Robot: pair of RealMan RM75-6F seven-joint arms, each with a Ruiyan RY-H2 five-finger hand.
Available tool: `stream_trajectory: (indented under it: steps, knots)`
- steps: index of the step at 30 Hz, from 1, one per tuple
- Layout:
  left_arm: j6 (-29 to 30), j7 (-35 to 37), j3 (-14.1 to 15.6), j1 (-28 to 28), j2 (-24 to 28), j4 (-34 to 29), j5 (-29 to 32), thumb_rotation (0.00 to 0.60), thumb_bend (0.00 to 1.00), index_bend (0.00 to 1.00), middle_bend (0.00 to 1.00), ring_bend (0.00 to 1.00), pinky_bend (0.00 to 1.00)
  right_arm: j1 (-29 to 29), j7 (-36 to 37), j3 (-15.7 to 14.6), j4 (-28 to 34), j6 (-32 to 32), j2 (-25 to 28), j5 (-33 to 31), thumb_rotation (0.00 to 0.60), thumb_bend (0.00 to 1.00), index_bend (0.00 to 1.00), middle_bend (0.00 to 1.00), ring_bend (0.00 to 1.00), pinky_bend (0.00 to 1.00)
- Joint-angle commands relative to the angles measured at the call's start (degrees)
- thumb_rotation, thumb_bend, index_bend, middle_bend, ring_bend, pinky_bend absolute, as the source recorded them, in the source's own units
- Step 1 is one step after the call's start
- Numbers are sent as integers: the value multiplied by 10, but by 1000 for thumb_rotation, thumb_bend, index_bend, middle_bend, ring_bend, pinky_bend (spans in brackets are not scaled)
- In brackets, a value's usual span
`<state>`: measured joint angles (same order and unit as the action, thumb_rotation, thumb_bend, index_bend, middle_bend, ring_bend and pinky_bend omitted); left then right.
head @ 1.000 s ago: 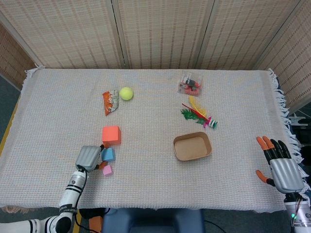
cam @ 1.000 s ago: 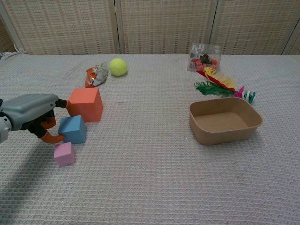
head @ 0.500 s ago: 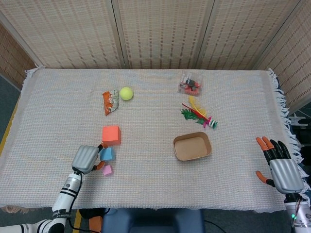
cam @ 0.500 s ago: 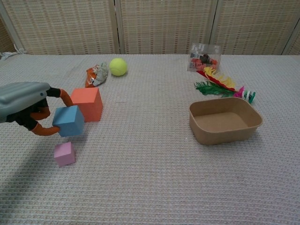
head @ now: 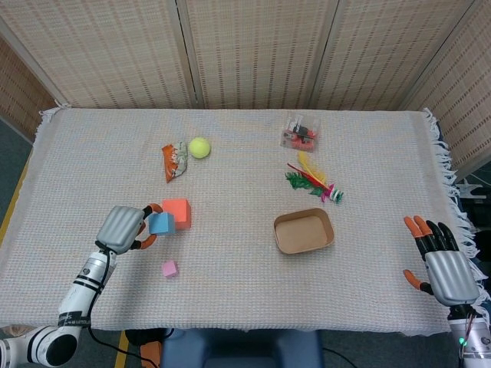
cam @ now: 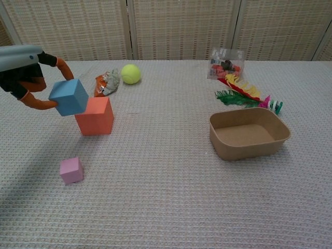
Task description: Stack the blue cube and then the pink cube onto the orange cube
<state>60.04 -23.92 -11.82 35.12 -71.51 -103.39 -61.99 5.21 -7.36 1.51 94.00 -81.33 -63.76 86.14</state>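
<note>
- At the table's left side, the left hand pinches the blue cube between orange-tipped fingers above and below; the cube hangs tilted, clear of the cloth, up and to the left of the orange cube.
- From the head view, the same hand shows its grey back, with the blue cube just beside the orange one's left edge.
- Next, the orange cube sits flat on the cloth, nothing on top of it.
- Nearer the front edge, the pink cube rests alone on the cloth, well apart from the other two.
- Behind the orange cube lie a crumpled wrapper and, just right of it, a yellow ball.
- Right of centre stands a brown tray with low walls and nothing visible inside.
- Behind the tray lies a bunch of coloured feathers, and behind that a clear packet with red and dark contents.
- Far right, seen only from the head camera, the right hand hangs off the table's front corner, fingers spread, holding nothing.
</note>
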Motion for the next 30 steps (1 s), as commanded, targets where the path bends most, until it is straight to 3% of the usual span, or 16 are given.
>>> stream_trajectory:
  steps: [1, 16, 30]
  knots:
    - [-18, 4, -14, 23, -2, 19, 16, 600, 318, 433, 1000, 1000, 1000, 1, -4, 2, -1, 2, -2, -4, 600, 135, 0, 0, 0, 0]
    - [-35, -41, -14, 84, -55, 100, 54, 600, 319, 440, 1000, 1000, 1000, 3, -6, 7, -3, 10, -2, -21, 600, 135, 0, 0, 0, 0]
    - [-37, -49, 3, 97, -73, 124, 73, 600, 318, 446, 1000, 1000, 1000, 2, -6, 6, -2, 9, 0, -20, 600, 135, 0, 0, 0, 0]
